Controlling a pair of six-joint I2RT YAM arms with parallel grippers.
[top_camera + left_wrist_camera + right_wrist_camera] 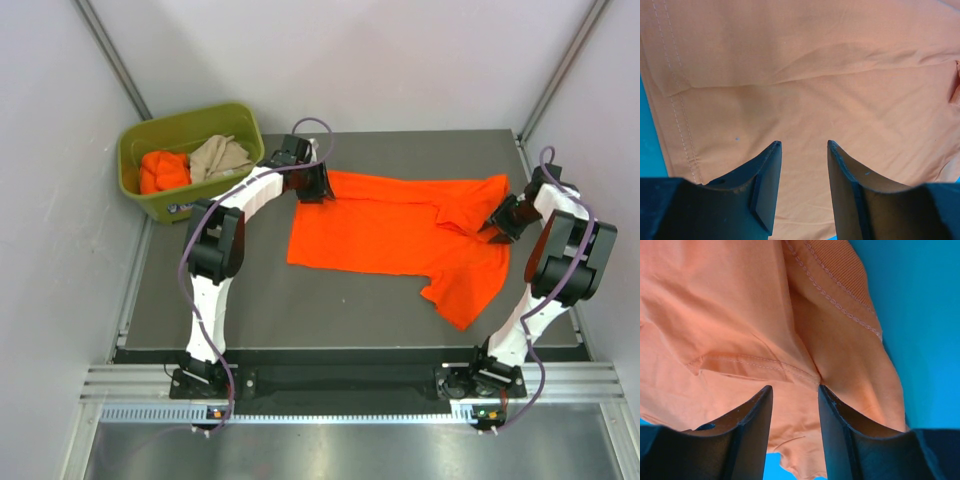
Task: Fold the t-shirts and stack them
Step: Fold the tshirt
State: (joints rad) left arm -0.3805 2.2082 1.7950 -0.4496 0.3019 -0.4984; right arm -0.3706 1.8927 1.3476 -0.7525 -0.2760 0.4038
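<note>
Bolted to the metal rail [340, 385] at the near edge, both arm bases: left arm [213, 245] rising on one side, right arm [570, 255] on the other. Beyond the rail, dark table [250, 320], bare along its near strip. Further in, spread orange t-shirt [380, 235] lying flat across the middle and right of the table, rumpled at its right end, one sleeve pointing toward the near right. Left gripper [312, 188] down at the shirt's far-left corner. Seen from its own wrist, fingers [765, 190] parted about halfway over the cloth beside the stitched hem, fabric plain in the gap, nothing pinched. Cannot tell whether the tips touch the cloth. Right gripper [497, 226] down at the shirt's right end, by the folded-over part. From its wrist, fingers [752, 435] likewise parted with a clear gap, tips at a seam just below the ribbed collar — cloth showing between them, not clamped. Farthest, at the table's far-left corner, olive-green bin [180, 122] holding a bunched orange t-shirt [163, 172] on its left and a crumpled beige t-shirt [220, 157] just beside it on the right — the two touching
</note>
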